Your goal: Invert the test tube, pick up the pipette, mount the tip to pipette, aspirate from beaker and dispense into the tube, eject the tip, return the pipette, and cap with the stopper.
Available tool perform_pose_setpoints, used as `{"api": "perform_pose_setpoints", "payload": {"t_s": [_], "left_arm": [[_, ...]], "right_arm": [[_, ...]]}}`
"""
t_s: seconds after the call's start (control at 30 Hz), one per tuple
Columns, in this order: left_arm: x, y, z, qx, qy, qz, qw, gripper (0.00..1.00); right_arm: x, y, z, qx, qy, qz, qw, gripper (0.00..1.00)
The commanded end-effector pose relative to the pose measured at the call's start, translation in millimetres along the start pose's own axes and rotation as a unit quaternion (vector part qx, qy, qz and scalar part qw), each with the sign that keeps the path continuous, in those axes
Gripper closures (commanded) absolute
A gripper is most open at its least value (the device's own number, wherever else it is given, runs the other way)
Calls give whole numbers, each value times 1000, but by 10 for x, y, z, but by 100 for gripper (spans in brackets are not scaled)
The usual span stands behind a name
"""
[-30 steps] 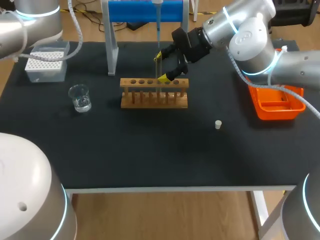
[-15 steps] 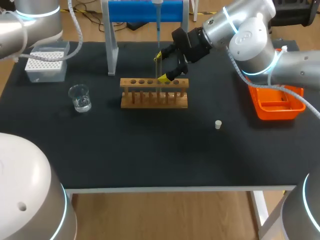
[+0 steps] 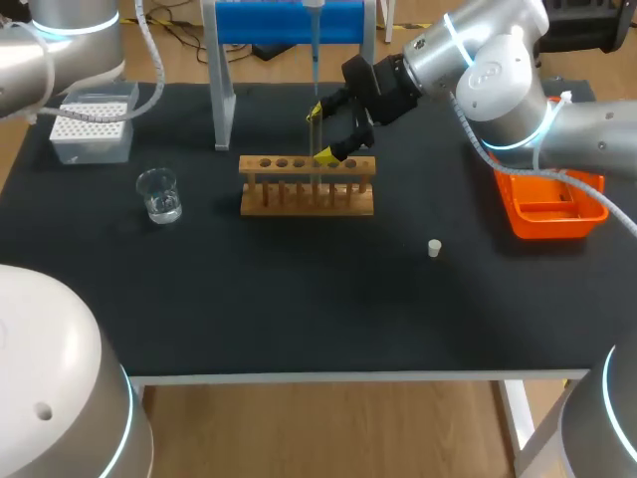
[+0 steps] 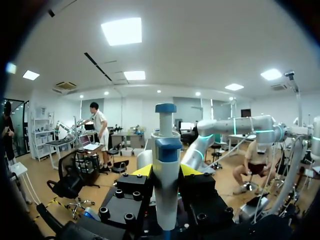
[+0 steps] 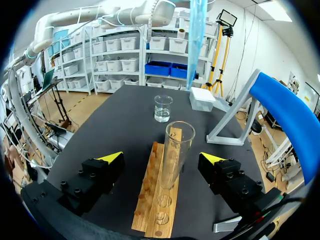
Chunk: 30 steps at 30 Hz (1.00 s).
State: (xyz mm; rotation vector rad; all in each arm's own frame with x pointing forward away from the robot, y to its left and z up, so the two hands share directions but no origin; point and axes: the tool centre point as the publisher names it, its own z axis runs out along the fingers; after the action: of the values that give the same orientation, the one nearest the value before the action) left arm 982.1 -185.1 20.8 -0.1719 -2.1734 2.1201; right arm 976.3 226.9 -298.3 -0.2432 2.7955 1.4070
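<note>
Black table top (image 3: 249,299), dark and matt, carries all task items.

Test tube (image 5: 176,150): stands upright, mouth up, in a hole of the wooden rack (image 3: 307,189). Assessed as thin clear glass: light, rigid, slippery, liable to crack under a hard pinch. Recommended hold is on the middle of the bare wall above the rack, with moderate force, lifting straight up to clear the hole.

Right gripper (image 5: 161,158): fingers spread wide, one on each side of the tube, neither touching it.

Left gripper (image 4: 166,171): appears closed on the pipette (image 4: 166,200), which is held upright with its body filling the gap between the fingers.

Surroundings: beaker (image 3: 159,194) well apart from the rack; tip box (image 3: 92,124) beyond it; stopper (image 3: 434,248) alone on the table; orange tray (image 3: 552,204) at the right edge. The blue stand (image 3: 289,22) is just behind the rack, and in the head view the pipette's shaft hangs near the tube; both limit clearance for any upward lift.
</note>
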Motion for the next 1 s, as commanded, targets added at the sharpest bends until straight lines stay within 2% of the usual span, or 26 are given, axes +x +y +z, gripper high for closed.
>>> {"api": "perform_pose_setpoints", "payload": {"t_s": [0.03,0.53,1.0], "left_arm": [[-3,-10,-1,-1,0,0,1000,100],[-3,-10,-1,-1,0,0,1000,100],[-3,-10,-1,-1,0,0,1000,100]], "right_arm": [[3,-2,-11,1,1,0,1000,0],[-31,-10,58,3,2,-1,1000,0],[-47,-57,132,-1,4,29,1000,0]]}}
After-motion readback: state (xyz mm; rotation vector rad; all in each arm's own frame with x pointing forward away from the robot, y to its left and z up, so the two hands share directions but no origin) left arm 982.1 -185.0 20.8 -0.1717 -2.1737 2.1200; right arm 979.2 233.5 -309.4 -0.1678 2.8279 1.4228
